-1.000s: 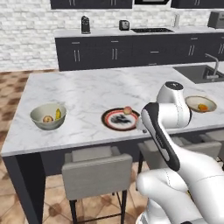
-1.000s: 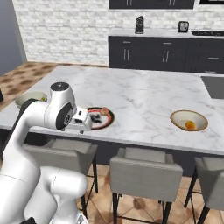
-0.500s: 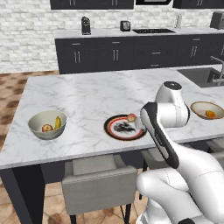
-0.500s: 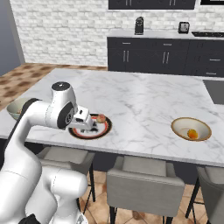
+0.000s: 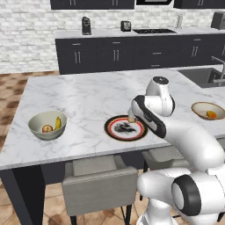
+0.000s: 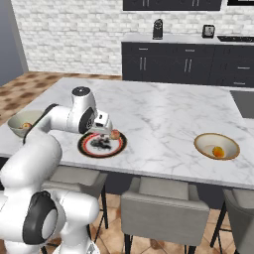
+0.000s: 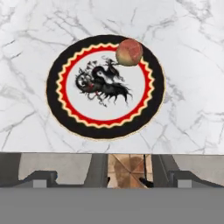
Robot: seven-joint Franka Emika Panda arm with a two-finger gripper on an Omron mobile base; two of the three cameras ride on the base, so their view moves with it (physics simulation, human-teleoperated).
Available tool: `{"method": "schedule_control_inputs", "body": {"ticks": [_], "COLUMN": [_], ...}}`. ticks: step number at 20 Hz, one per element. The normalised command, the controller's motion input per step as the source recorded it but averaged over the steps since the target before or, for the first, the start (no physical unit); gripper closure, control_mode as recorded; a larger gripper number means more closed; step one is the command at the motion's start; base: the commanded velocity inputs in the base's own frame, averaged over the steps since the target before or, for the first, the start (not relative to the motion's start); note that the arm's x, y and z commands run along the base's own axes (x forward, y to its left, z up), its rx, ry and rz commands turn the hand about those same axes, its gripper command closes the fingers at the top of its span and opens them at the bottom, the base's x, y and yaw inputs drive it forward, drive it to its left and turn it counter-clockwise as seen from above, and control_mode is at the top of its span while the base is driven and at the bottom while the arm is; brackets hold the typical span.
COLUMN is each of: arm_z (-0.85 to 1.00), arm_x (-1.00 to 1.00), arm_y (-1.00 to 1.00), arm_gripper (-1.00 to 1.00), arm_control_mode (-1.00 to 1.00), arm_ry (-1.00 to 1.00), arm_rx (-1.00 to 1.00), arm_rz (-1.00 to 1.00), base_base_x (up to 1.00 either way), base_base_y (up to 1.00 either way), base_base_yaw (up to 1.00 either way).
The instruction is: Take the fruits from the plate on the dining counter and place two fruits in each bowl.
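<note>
The plate [image 7: 56, 89], black-and-red rimmed, lies on the dining counter [image 5: 88, 96] with one tan-pink peach [image 7: 129, 52] on its far rim. My gripper [image 7: 129, 169] hovers open over the plate's near edge, empty, its fingertips [image 7: 99, 168] short of the peach. From the right base view the gripper [image 6: 100, 133] hangs above the plate [image 6: 85, 147], with the peach [image 6: 115, 134] just to its right. The grey-green bowl [image 5: 36, 132] holds a red apple [image 5: 47, 128] and a banana [image 5: 57, 123]. The tan bowl [image 6: 203, 141] holds the orange [image 6: 217, 151].
Grey stools [image 5: 99, 184] stand tucked under the counter's near edge. A sink [image 5: 206, 77] is set into the counter's far right. A dark cabinet counter [image 6: 188, 59] runs along the brick wall behind.
The whole picture shifted a little during the first half second, so the base moved; since then it holds still. The gripper stays open above the plate.
</note>
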Motion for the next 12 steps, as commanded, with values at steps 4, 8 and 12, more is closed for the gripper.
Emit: {"method": "schedule_control_inputs", "body": {"ticks": [4, 8, 12], "arm_z": [0.00, -0.15, -0.44], "arm_x": [1.00, 0.83, 0.40], "arm_y": [-0.09, -0.14, -0.13], "arm_gripper": [-1.00, -1.00, -1.00], "arm_control_mode": [-1.00, -1.00, -1.00], "arm_ry": [0.00, 0.00, 0.00], "arm_rx": [0.00, 0.00, 0.00], "arm_rz": [-0.09, -0.12, -0.06], "base_base_x": [0.00, 0.00, 0.00], "base_base_y": [0.00, 0.00, 0.00], "base_base_yaw": [0.00, 0.00, 0.00]}}
